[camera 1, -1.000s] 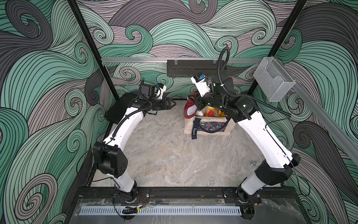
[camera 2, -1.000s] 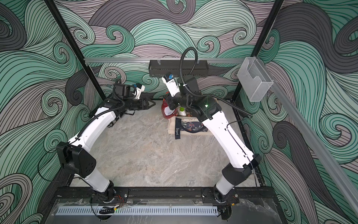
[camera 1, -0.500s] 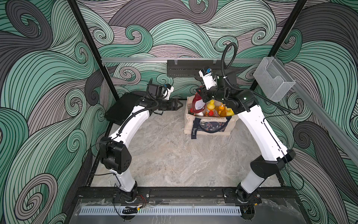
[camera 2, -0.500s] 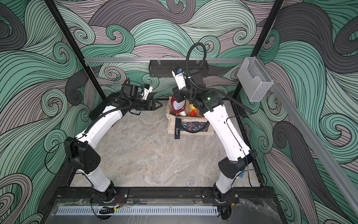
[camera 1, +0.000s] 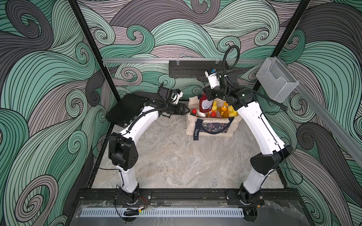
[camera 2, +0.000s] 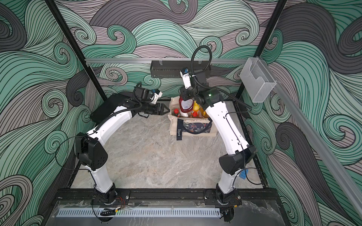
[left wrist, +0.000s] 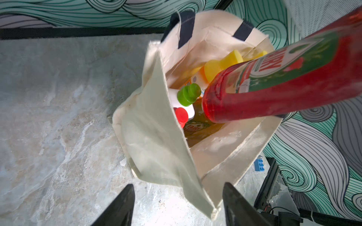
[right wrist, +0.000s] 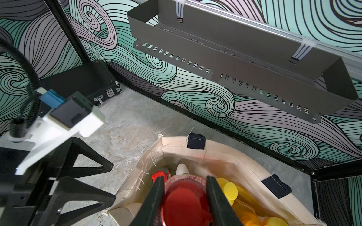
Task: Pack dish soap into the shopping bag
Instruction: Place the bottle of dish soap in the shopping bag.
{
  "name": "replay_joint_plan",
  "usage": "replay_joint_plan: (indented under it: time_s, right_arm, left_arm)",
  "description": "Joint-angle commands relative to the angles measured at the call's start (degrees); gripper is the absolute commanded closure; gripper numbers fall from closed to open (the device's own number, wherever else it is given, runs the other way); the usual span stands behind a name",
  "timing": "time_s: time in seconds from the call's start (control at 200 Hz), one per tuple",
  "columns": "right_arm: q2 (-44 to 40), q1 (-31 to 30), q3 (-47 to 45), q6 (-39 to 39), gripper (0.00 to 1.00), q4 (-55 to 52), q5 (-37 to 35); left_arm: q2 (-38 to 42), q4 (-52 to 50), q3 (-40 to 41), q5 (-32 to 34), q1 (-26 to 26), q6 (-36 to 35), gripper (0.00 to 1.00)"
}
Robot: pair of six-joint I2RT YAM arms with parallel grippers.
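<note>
right gripper (right wrist: 185, 182) is pinched onto the cap end of the red bottle (camera 1: 204, 103), fingers (right wrist: 154, 201) tight on both sides of the neck; bottle hangs cap-up and leaning, white label showing in both top views, base over the open mouth of the shopping bag (camera 1: 191, 125), most of its body above the rim; base is just above the bottles already inside, can't tell if it touches them. bag stands upright at the far side of the table (camera 1: 176, 156), right of centre, floral panel and navy strap on the near face. inside it: white green-capped bottle (left wrist: 189, 94) and a red-capped bottle (left wrist: 181, 115) by the left wall, yellow-capped orange bottles (camera 1: 225, 109) toward the right. left gripper (camera 1: 185, 112) has jaws spread, holding nothing; tips sit just beside the bag's left rim, and in the left wrist view a corner of the bag lines up with the gap between the fingers, touching or not can't tell. black hard case (camera 1: 127, 109) lies far left against the wall, behind the left arm, well apart from the bag. grey rack (right wrist: 235, 58) hangs on the far wall above the bag
</note>
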State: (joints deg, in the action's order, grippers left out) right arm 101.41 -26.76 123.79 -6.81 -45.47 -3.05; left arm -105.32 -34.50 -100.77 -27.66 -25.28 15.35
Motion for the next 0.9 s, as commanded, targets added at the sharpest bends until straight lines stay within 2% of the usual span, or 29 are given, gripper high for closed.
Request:
replay_joint_plan:
  time_s: [0.0,0.225,0.485,0.896]
  right_arm:
    - [-1.5,0.0,0.0,1.0,1.00,9.8,3.4]
    - [-3.4,0.0,-4.7,2.6,1.00,12.2,7.2]
    - [-4.5,-0.1,-10.1,5.1,1.00,15.4,10.6]
    - [-4.2,-2.0,-9.0,5.1,1.00,15.6,13.5]
  left_arm:
    - [-1.6,-2.5,-3.2,1.0,-0.8,-1.6,0.35]
    - [-1.2,-2.4,-2.3,0.3,-1.8,-1.6,0.51]
    - [-1.2,-4.2,-2.9,0.8,-1.9,-1.8,0.86]
    - [0.1,-4.3,-3.5,0.9,-1.9,-1.6,0.89]
